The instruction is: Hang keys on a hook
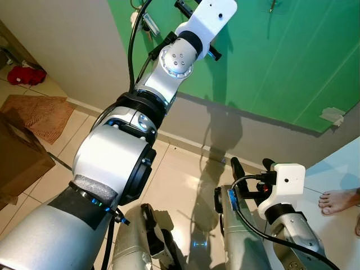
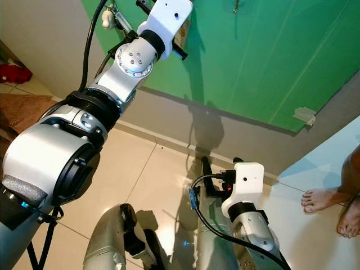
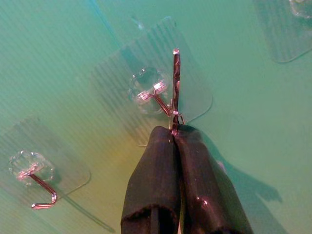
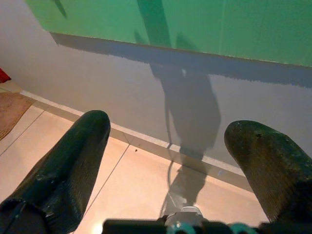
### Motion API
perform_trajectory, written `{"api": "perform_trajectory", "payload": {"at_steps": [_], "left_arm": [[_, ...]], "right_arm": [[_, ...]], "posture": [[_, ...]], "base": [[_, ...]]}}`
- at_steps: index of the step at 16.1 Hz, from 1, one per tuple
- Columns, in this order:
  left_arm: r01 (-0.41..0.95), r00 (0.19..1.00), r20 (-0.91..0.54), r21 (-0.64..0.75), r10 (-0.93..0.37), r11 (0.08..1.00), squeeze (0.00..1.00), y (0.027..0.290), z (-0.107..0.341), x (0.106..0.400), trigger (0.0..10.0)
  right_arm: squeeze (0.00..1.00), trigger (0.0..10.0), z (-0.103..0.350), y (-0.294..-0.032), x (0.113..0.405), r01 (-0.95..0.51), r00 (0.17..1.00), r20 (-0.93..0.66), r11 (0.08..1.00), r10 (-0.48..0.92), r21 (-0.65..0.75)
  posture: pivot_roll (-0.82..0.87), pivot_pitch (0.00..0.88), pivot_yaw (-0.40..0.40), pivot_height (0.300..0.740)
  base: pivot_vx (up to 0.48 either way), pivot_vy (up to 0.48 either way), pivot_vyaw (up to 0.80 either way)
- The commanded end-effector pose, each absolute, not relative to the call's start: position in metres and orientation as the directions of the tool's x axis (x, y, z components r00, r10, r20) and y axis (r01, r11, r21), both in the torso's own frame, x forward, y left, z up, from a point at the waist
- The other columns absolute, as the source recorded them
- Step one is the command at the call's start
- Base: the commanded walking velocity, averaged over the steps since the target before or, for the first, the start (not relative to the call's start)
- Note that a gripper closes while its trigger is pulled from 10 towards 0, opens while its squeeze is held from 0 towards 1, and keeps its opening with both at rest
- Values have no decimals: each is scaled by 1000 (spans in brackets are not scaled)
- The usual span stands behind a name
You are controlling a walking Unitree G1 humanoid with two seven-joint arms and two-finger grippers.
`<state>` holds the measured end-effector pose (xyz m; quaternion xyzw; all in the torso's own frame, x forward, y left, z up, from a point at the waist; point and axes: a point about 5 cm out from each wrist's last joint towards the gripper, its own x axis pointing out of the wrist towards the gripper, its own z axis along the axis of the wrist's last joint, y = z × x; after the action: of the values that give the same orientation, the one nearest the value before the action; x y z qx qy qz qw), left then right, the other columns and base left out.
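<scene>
Right arm hangs low over the tiled floor (image 1: 185, 191), right gripper (image 4: 170, 161) spread wide, nothing between the fingers. A person's bare feet (image 2: 329, 205) stand on the floor to the robot's right. Left arm stretched up and forward to the green wall (image 1: 281, 62). Left gripper (image 3: 174, 134) fingers pressed together, pinching a thin metal key ring (image 3: 176, 87) edge-on, right against the middle clear adhesive hook (image 3: 158, 97). Can't tell if the ring is over the hook. Keys themselves hidden behind the fingers. Another hook (image 3: 36, 183) beside it.
</scene>
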<state>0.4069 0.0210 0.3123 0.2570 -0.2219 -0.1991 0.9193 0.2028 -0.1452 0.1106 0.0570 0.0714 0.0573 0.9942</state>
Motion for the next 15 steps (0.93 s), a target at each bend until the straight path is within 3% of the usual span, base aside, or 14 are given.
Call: {"api": "perform_trajectory", "payload": {"at_steps": [1, 8, 15], "left_arm": [[254, 816, 304, 576, -492, 777, 0, 17, 319, 406, 0], [271, 822, 276, 579, -498, 769, 0, 19, 308, 407, 0], [343, 785, 168, 685, -597, 643, 0, 9, 284, 402, 0]], "right_arm": [[0, 10000, 110, -146, 202, -98, 984, -137, 988, 114, 122], [0, 10000, 109, -145, 202, -98, 983, -141, 987, 116, 127], [0, 10000, 108, -145, 201, -108, 981, -148, 986, 127, 126]], "posture": [[-465, 241, 141, 592], [-458, 249, 136, 592], [-453, 256, 128, 592]], "base": [[0, 0, 0], [0, 0, 0], [0, 0, 0]]}}
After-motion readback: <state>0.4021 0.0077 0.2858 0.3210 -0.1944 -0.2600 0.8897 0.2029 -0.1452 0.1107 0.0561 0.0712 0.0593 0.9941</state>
